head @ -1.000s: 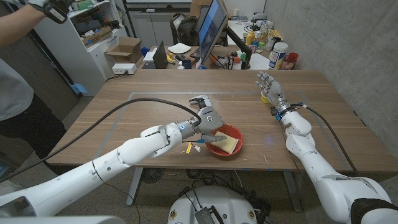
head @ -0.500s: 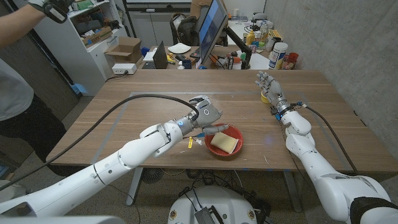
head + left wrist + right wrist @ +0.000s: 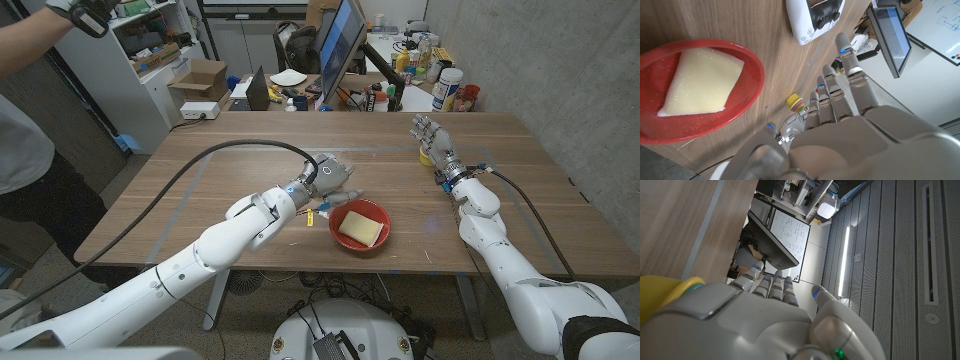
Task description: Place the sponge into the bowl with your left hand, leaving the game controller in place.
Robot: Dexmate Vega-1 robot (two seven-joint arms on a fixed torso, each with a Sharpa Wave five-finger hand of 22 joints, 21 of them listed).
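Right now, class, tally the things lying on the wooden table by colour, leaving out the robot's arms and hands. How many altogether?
Red: 1, the round red plastic bowl.
Yellow: 2, the rectangular yellow foam sponge in the bowl and a yellow object by the right hand.
White: 1, the white plastic game controller.
Total: 4.

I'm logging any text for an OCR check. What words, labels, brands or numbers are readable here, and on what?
None can be read.
Whiteboard: handwriting, too small and blurred.
Monitor: screen content too small.
Bottles and jars behind the table: labels blurred.
Game controller, sponge, bowl: no markings visible.
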